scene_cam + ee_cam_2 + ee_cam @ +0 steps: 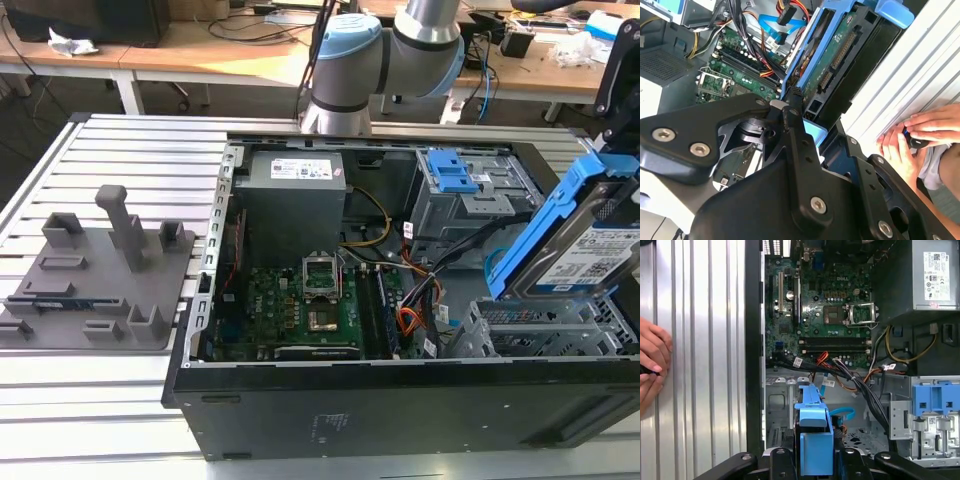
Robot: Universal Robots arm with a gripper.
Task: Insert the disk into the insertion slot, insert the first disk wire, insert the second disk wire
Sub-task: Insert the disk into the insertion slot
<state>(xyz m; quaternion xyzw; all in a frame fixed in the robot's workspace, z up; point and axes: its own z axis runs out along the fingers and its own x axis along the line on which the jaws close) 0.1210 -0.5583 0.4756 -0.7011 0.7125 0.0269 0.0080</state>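
The disk (592, 250) hangs tilted just above the insertion slot (530, 330) at the exterior view's right, partly cut off at the edge. The end effector (812, 127) pinches its blue carrier. The second disk wire (842, 413) loops behind, half hidden.

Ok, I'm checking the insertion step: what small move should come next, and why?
Probably ease the disk down and level towards the drive cage: the gripper holds it tilted above the cage, not yet inside.
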